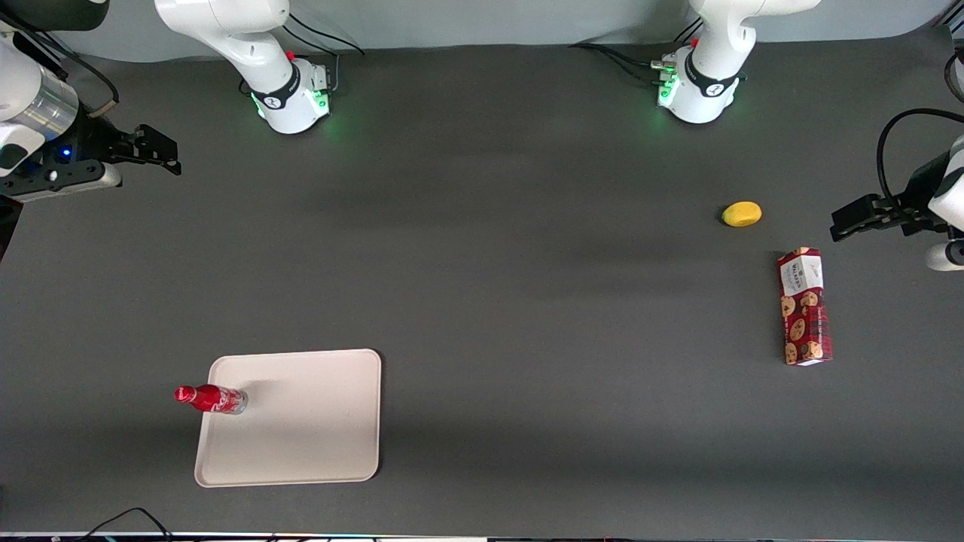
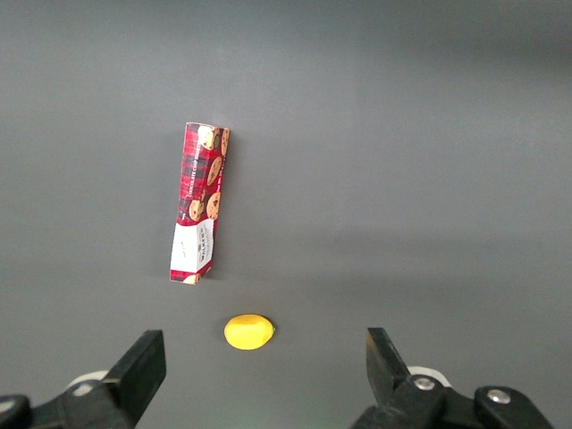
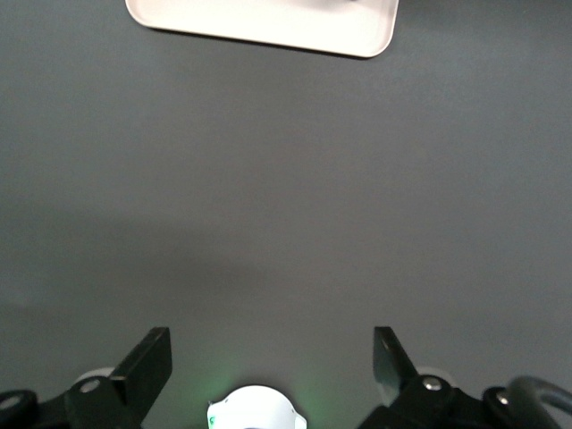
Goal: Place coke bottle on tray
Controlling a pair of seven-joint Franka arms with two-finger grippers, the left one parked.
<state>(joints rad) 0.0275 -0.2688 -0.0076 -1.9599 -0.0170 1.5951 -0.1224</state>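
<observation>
The coke bottle (image 1: 212,398), small and red with a red cap, has its base on the tray (image 1: 301,421), close to the rim at the working arm's end. The tray is large, flat and off-white, near the front camera. My right gripper (image 1: 175,156) is open and empty, high above the table. It is much farther from the front camera than the tray and well apart from the bottle. In the right wrist view the gripper (image 3: 271,357) has its fingers (image 3: 147,366) spread wide over bare table, and only one edge of the tray (image 3: 268,22) shows. The bottle is hidden there.
A red cookie box (image 1: 804,306) and a small yellow object (image 1: 742,214) lie toward the parked arm's end of the table. Both show in the left wrist view, the box (image 2: 198,214) and the yellow object (image 2: 248,332). The two arm bases (image 1: 294,98) stand at the back.
</observation>
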